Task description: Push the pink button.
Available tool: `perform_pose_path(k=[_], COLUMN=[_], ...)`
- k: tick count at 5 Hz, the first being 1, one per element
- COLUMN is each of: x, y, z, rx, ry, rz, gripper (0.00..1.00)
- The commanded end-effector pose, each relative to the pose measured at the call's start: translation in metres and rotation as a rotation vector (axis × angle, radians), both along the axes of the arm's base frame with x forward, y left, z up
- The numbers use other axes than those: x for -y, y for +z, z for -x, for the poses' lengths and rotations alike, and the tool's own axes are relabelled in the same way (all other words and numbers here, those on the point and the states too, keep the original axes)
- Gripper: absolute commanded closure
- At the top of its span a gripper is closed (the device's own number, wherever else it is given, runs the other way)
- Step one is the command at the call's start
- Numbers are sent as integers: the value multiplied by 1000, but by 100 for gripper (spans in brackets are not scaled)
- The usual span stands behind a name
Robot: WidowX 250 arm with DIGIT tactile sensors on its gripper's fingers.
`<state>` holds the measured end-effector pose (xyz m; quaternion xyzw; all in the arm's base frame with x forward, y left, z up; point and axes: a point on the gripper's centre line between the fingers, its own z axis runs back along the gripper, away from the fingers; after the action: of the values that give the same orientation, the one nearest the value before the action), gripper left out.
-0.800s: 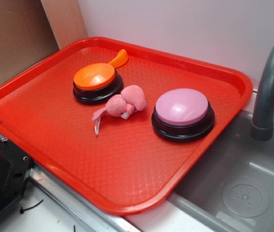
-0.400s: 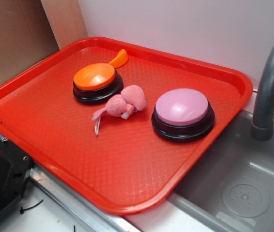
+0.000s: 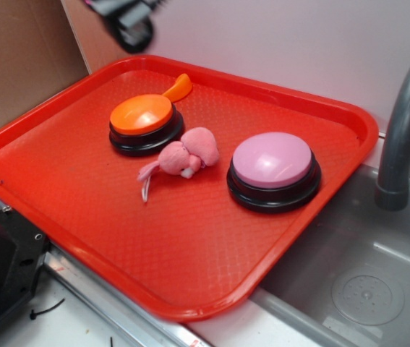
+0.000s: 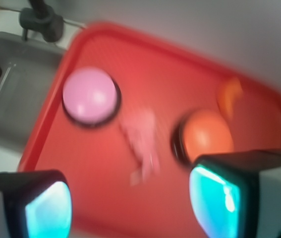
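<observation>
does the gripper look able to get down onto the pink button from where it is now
Probably yes. The gripper sits high at the tray's far corner, and nothing covers the pink button; the plush toy lies beside it, apart.

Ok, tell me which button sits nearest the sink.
The pink button: it sits at the tray's sink-side edge, close to the faucet. The orange button sits farther back, beyond the plush toy.

One red tray (image 3: 60, 181). Two round push buttons on black bases: one pink button (image 3: 272, 160), one orange-topped button (image 3: 141, 114). One small orange spoon-like piece (image 3: 178, 87) behind the orange-topped button. One fuzzy pink plush toy (image 3: 186, 154). One grey sink (image 3: 364, 282), one grey faucet (image 3: 401, 130). One gripper (image 4: 130, 201).
</observation>
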<state>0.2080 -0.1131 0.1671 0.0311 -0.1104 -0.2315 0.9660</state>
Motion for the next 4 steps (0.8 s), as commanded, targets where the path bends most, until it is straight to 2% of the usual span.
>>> perform_pose_path(k=[1, 2, 3, 4], x=[9, 9, 33, 40], y=[7, 7, -24, -52], z=[1, 1, -41, -51], rx=[42, 42, -50, -92], ry=[-30, -30, -116, -72], rz=[13, 13, -6, 17], gripper=[0, 0, 0, 0])
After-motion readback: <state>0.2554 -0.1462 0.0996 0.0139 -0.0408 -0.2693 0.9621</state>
